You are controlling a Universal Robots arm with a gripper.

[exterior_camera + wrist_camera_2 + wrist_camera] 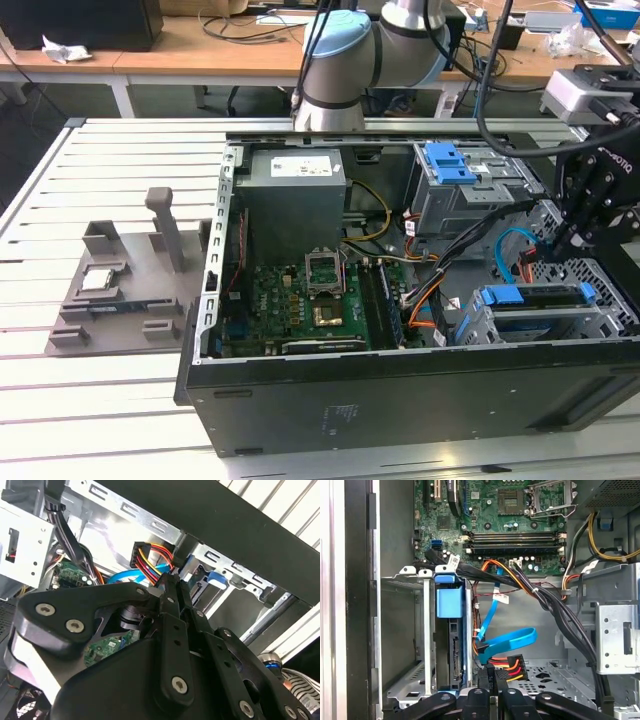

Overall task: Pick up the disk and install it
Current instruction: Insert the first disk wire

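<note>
Inside the drive cage (pixel 478 330) at the open case's (pixel 400 400) front corner sits the disk (pixel 530 297) (blue caddy edge showing). Gripper (pixel 491 676) hangs beside it, fingers pinched on a black power connector (pixel 504 662) with coloured wires.

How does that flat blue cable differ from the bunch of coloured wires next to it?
The blue cable is one flat, single-coloured band; the coloured wires are several thin red, orange and yellow strands. The blue cable folds in a loop; the coloured wires end in a black plug. Both lie beside the disk.
</note>
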